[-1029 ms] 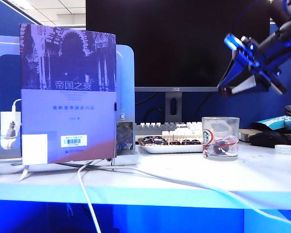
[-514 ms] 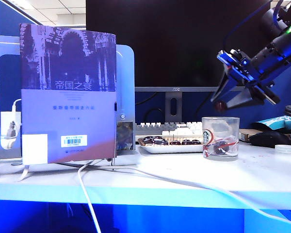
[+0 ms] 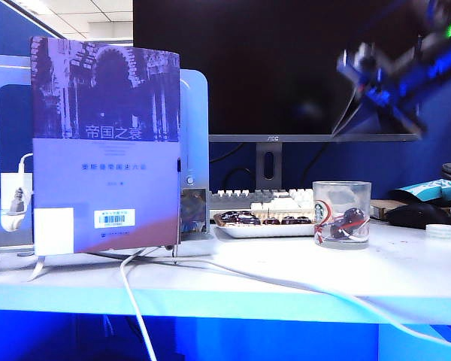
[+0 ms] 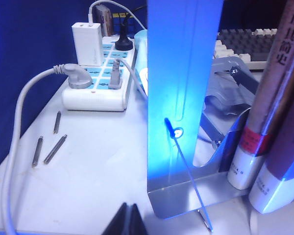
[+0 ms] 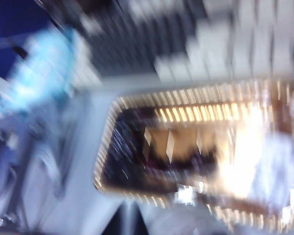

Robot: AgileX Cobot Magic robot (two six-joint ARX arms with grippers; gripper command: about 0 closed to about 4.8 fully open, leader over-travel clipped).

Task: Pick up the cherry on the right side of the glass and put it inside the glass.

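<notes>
The glass [image 3: 342, 194], a clear tumbler with a green logo, stands on the white table right of centre. A dark cherry [image 3: 354, 216] lies inside it, next to another dark fruit [image 3: 337, 229]. My right gripper [image 3: 340, 134] hangs blurred in the air above the glass, shut and empty. In the right wrist view its dark fingertips [image 5: 121, 221] meet over a blurred tray. My left gripper [image 4: 129, 221] is shut with nothing in it, low over the table by a metal bookend; the exterior view does not show it.
A large upright book [image 3: 105, 143] stands at the left. A white tray [image 3: 233, 231] of dark fruits lies left of the glass, with a keyboard [image 3: 240, 200] and monitor [image 3: 270, 68] behind. A white cable [image 3: 210, 269] crosses the front. A power strip [image 4: 100, 83] sits behind the bookend [image 4: 183, 98].
The right gripper held a dark cherry above the glass, let it go and shut again while rising. That cherry now lies in the glass. The left arm has not moved.
</notes>
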